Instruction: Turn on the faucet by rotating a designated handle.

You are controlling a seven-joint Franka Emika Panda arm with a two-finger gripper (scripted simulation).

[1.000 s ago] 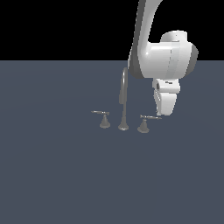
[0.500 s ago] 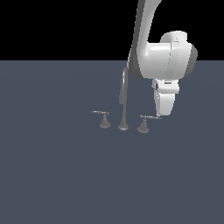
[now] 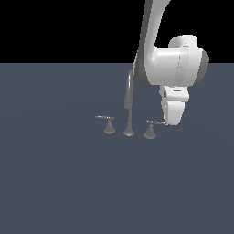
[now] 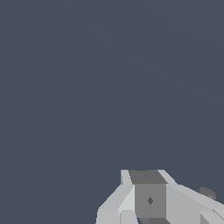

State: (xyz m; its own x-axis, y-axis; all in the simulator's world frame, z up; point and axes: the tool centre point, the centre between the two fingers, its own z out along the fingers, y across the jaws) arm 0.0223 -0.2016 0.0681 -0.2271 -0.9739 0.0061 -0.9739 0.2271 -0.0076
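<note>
The grey metal faucet stands on the floor in the exterior view, its tall thin gooseneck spout (image 3: 129,107) in the middle. The handle (image 3: 151,130) is on the exterior view's right, on a cone base, its thicker lever pointing right. The thinner-levered twin handle (image 3: 108,125) is on the left. My gripper (image 3: 172,120) hangs pointing down at the right tip of the handle's lever, touching or nearly touching it. In the wrist view the gripper (image 4: 146,176) has its fingers pressed together, holding nothing. A small grey piece (image 4: 207,193) beside it may be the handle.
A flat dark grey-blue floor (image 3: 64,183) spreads all around the faucet. My white arm (image 3: 176,64) comes down from above, behind the spout and to its right in the exterior view.
Almost nothing has changed. My gripper stays at the lever's tip with at most a slight shift, and the handle's lever looks the same.
</note>
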